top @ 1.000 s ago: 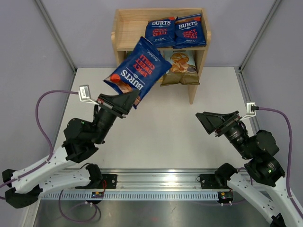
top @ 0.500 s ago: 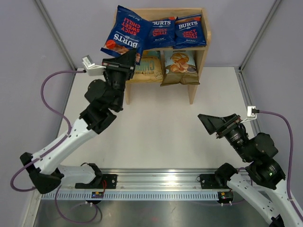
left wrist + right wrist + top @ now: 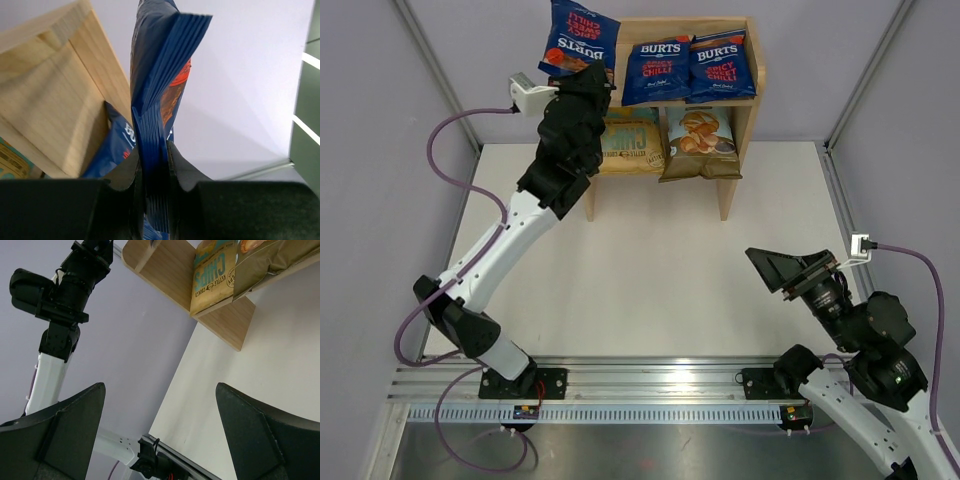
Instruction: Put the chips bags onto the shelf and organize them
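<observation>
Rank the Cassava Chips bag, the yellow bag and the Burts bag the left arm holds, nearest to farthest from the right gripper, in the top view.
From the open right gripper:
1. Cassava Chips bag, lower tier, right side.
2. Yellow bag, lower tier, left side.
3. Held Burts bag, in the left gripper above the shelf's top-left corner.

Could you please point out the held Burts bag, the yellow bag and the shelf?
held Burts bag (image 3: 578,35), top external view, front panel.
yellow bag (image 3: 632,140), top external view, printed front.
shelf (image 3: 757,70), top external view, right side panel.
</observation>
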